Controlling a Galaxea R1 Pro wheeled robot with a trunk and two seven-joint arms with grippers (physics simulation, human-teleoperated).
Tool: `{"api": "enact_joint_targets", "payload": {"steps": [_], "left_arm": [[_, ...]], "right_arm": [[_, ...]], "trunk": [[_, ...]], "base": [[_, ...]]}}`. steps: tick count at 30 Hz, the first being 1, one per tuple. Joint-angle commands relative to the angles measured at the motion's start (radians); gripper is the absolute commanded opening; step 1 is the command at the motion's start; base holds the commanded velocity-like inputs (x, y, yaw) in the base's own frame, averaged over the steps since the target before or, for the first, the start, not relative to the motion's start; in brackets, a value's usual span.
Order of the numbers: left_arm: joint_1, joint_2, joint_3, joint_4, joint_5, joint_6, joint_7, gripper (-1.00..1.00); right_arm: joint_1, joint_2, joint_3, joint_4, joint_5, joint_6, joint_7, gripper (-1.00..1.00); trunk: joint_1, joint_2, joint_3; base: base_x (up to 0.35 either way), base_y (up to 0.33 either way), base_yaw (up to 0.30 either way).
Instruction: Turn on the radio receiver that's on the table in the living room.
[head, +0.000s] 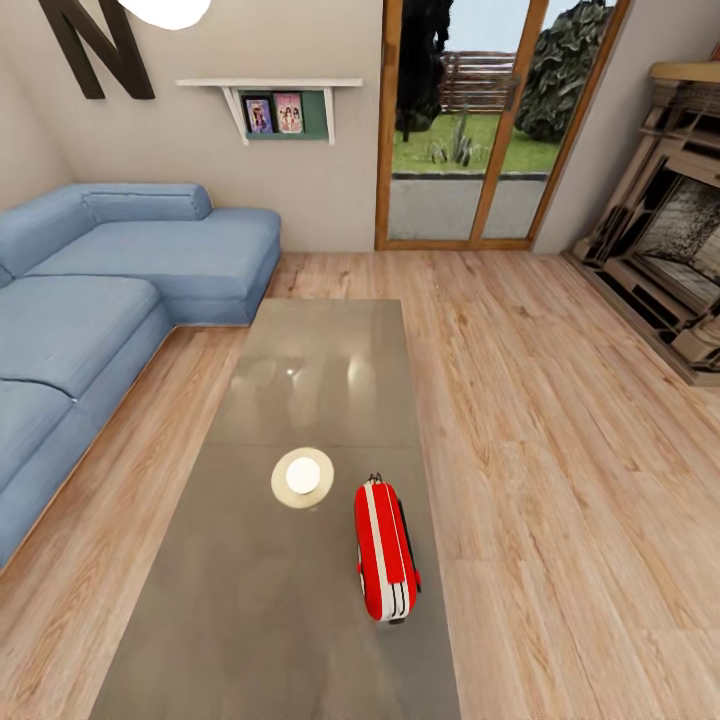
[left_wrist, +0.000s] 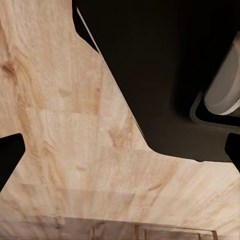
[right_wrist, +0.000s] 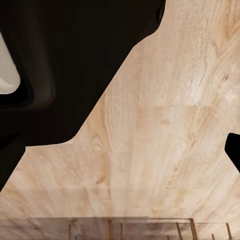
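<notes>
The red radio receiver (head: 385, 552) with its white trim band stands on edge on the long glossy grey-brown table (head: 320, 370), near the table's near right side, its thin handle pointing away from me. In the left wrist view my left gripper (left_wrist: 120, 160) hangs over light wood floor, its dark fingertips (left_wrist: 10, 157) far apart at the picture's edges, so it is open and empty. My right gripper (right_wrist: 120, 160) looks the same in the right wrist view, open over the floor with a fingertip (right_wrist: 234, 152) at the edge.
A round cream disc (head: 302, 477) lies on the table just left of the radio. A blue sectional sofa (head: 90, 300) runs along the left. Wood-framed glass doors (head: 490, 120) stand at the back, a carved fireplace (head: 670, 250) at the right.
</notes>
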Motion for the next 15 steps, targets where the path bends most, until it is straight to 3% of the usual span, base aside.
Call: {"api": "enact_joint_targets", "payload": {"steps": [1, 15], "left_arm": [[0.000, 0.000, 0.000, 0.000, 0.000, 0.000, 0.000, 1.00], [0.000, 0.000, 0.000, 0.000, 0.000, 0.000, 0.000, 1.00]], "right_arm": [[0.000, 0.000, 0.002, 0.000, 0.003, -0.004, 0.000, 1.00], [0.000, 0.001, 0.008, 0.000, 0.006, -0.005, 0.000, 1.00]], "trunk": [[0.000, 0.000, -0.001], [0.000, 0.000, -0.023]], "base": [[0.000, 0.000, 0.000], [0.000, 0.000, 0.000]]}}
